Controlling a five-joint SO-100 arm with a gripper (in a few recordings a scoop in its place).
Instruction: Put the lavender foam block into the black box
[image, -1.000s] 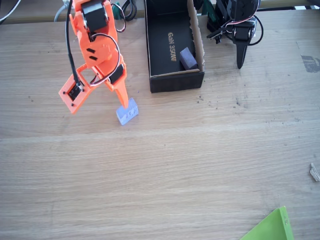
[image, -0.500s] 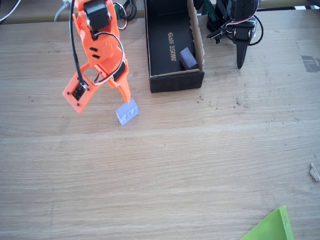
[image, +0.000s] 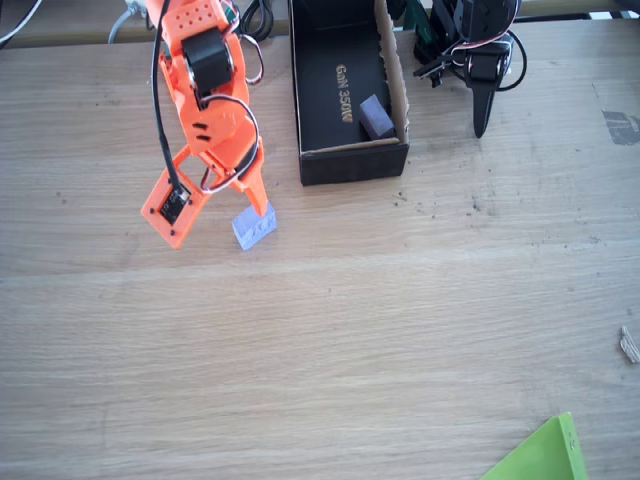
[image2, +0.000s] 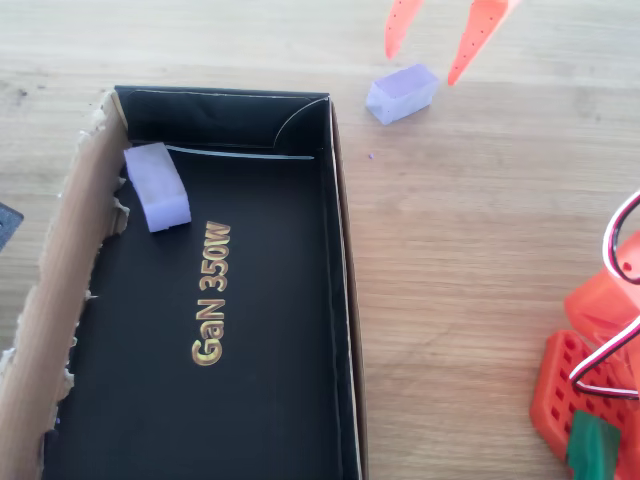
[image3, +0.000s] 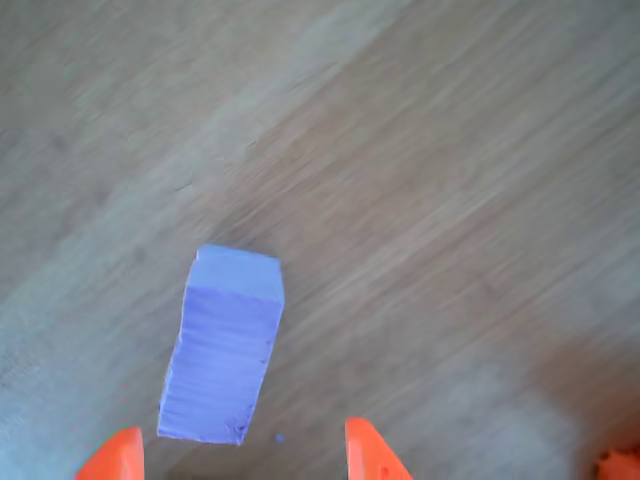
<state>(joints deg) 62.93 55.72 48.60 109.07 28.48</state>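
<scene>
The lavender foam block (image: 254, 228) lies on the wooden table, left of and slightly in front of the black box (image: 355, 163). My orange gripper (image: 256, 208) is open and hangs right over the block's far end. In the overhead view, the one orange fingertip in sight overlaps the block's far end. In the wrist view, the block (image3: 222, 345) lies lengthwise, nearer the left finger, with the gripper (image3: 240, 462) open at the lower edge.
A duller purple block (image: 375, 116) lies inside the box against its cardboard side (image2: 156, 186). A green sheet corner (image: 540, 455) pokes in at the bottom right. A small scrap (image: 628, 343) sits at the right table edge.
In the fixed view the arm has swung down and to the right, bringing the gripper closer over the block. The block has stayed where it was.
</scene>
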